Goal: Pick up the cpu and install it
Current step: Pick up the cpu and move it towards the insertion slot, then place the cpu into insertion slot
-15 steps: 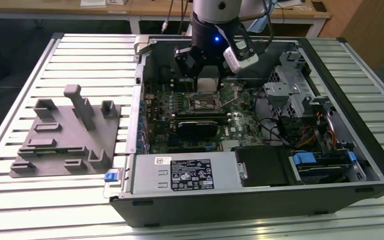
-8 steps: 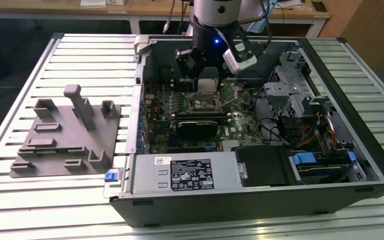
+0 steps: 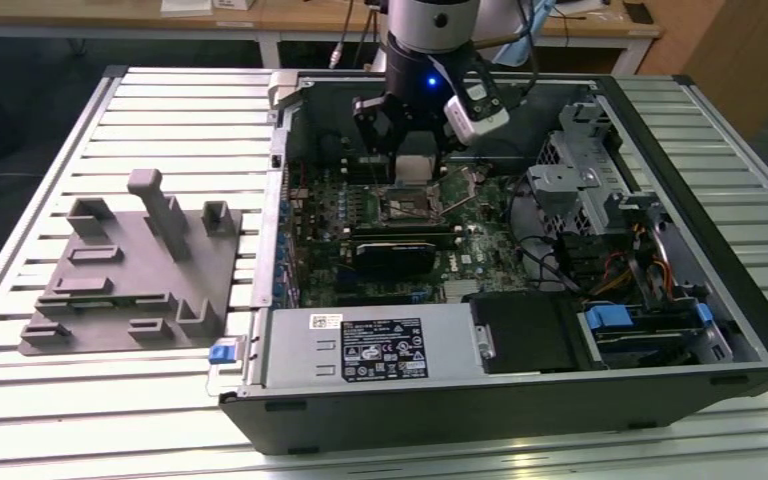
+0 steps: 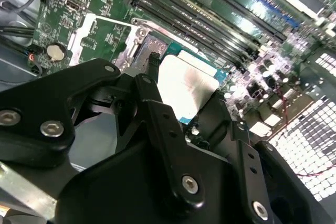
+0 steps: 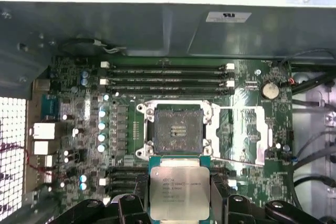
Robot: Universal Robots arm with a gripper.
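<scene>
My pincer (image 5: 179,196) is clamped on the cpu (image 5: 179,182), near the open socket (image 5: 176,129) — if it's tilted or misaligned, pins could bend, or the cpu could slip.

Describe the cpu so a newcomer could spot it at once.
Look inside the open computer case, at the green motherboard with its empty square socket. Close to that socket, the gripper grips the cpu by two opposite edges. It is the one flat square with a pale silver metal top and a green rim.
</scene>
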